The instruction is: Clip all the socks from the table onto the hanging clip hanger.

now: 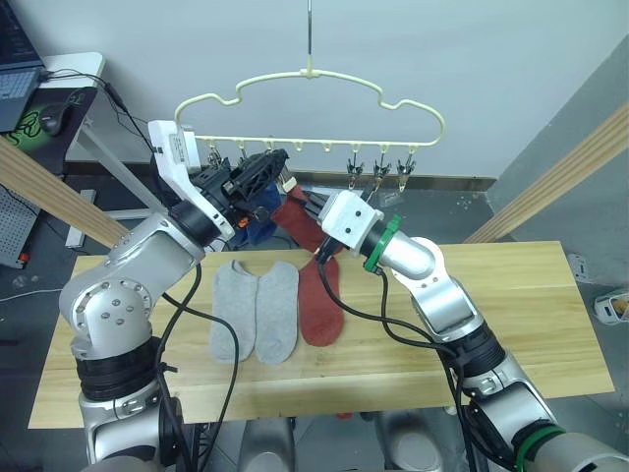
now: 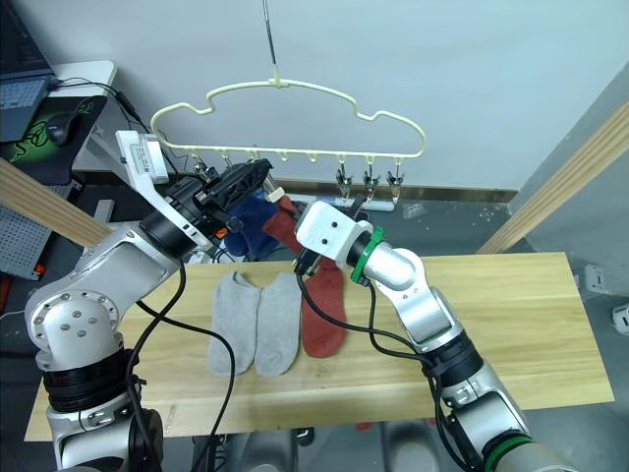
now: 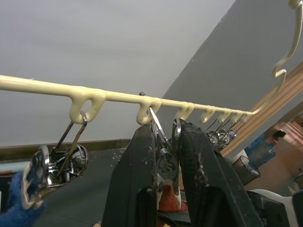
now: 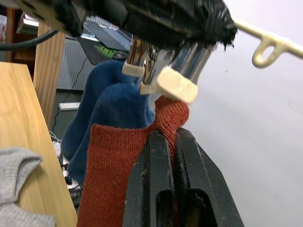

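The pale-yellow clip hanger (image 1: pixel 310 79) hangs above the table (image 1: pixel 531 315). My left gripper (image 1: pixel 278 167) is shut on one of its metal clips (image 3: pixel 163 151), pinching it. My right gripper (image 1: pixel 313 208) is shut on a rust red sock (image 1: pixel 295 214) and holds its cuff (image 4: pixel 170 111) right under that clip's pads (image 4: pixel 173 85). Two blue socks (image 4: pixel 113 94) hang beside it from the hanger's left end. On the wood lie two grey socks (image 1: pixel 236 305) (image 1: pixel 278 310) and another red sock (image 1: pixel 322 305), side by side.
Three bare clips (image 1: pixel 380 169) hang along the right half of the bar. Slanted wooden poles (image 1: pixel 49 197) (image 1: pixel 560 177) flank the table. A laptop (image 1: pixel 15 88) sits on a small white desk at far left.
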`<act>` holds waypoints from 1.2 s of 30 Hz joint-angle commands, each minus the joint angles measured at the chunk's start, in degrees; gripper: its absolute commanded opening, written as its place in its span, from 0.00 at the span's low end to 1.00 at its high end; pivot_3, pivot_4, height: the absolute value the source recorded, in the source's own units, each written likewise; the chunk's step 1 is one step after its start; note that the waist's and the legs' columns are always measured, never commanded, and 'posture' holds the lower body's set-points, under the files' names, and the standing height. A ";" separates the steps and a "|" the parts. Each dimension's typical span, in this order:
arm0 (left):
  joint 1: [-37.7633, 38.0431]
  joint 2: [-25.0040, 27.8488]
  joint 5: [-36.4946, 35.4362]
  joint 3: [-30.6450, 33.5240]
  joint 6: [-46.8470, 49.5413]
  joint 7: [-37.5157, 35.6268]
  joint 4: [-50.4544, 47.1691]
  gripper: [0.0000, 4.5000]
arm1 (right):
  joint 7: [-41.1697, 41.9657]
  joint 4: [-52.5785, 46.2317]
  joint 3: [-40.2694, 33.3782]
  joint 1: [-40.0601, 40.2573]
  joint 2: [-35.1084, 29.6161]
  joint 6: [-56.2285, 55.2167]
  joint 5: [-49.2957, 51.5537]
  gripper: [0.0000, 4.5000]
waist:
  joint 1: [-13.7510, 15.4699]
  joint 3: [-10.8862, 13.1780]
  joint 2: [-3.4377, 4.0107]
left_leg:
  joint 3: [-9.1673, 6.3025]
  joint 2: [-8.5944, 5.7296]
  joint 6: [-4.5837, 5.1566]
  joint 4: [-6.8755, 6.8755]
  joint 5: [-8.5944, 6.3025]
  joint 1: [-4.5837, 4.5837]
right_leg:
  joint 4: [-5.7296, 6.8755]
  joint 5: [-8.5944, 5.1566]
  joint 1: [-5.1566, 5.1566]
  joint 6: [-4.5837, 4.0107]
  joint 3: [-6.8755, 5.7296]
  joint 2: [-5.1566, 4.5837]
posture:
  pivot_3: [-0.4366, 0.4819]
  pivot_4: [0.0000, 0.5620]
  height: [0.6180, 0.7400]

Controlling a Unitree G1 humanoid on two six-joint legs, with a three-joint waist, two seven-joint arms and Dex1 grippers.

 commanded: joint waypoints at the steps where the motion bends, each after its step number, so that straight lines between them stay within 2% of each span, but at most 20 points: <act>1: 0.67 0.75 0.79 -0.21 -2.22 -1.12 -2.89 0.08 | -0.88 -1.80 -0.17 -1.04 0.97 -1.99 -0.20 0.00 | -0.01 0.00 0.00 | 0.00 0.00 0.00 0.00 0.00 0.00 | 0.00 0.00 0.00 0.00 0.00 -0.01 | 0.33 0.61 1.00; 9: 0.63 0.31 0.97 -0.12 -3.34 -0.76 -2.05 0.08 | 0.33 -2.32 1.07 -0.61 0.43 -2.67 -0.87 0.00 | -0.01 -0.01 -0.01 | 0.00 0.00 0.00 0.01 0.00 0.00 | 0.01 0.00 0.00 0.00 0.00 -0.01 | 0.32 0.60 1.00; 19: 0.84 0.87 -2.61 0.40 -1.63 -1.14 -1.80 0.08 | 2.93 -1.29 2.75 -1.81 -1.57 -5.16 -2.76 0.00 | -0.04 -0.02 -0.03 | 0.00 0.00 0.00 0.03 0.00 0.00 | 0.04 0.01 0.00 -0.01 -0.01 -0.01 | 0.32 0.59 1.00; 27: 1.85 2.12 -4.06 0.66 -1.43 -2.02 -1.25 0.08 | 1.70 0.73 1.73 -2.90 -1.10 -8.17 -3.23 0.00 | -0.02 -0.05 -0.06 | -0.01 0.00 0.00 0.04 0.00 0.00 | 0.05 0.01 0.00 -0.02 -0.03 -0.01 | 0.32 0.59 1.00; 36: 2.19 2.84 -5.15 0.63 -1.41 -2.06 -0.95 0.08 | 0.90 1.91 -0.15 -2.94 0.79 -6.21 -1.13 0.00 | -0.03 -0.07 -0.09 | -0.02 0.01 0.01 0.07 0.00 0.01 | 0.08 0.01 0.01 -0.02 -0.04 -0.09 | 0.33 0.59 1.00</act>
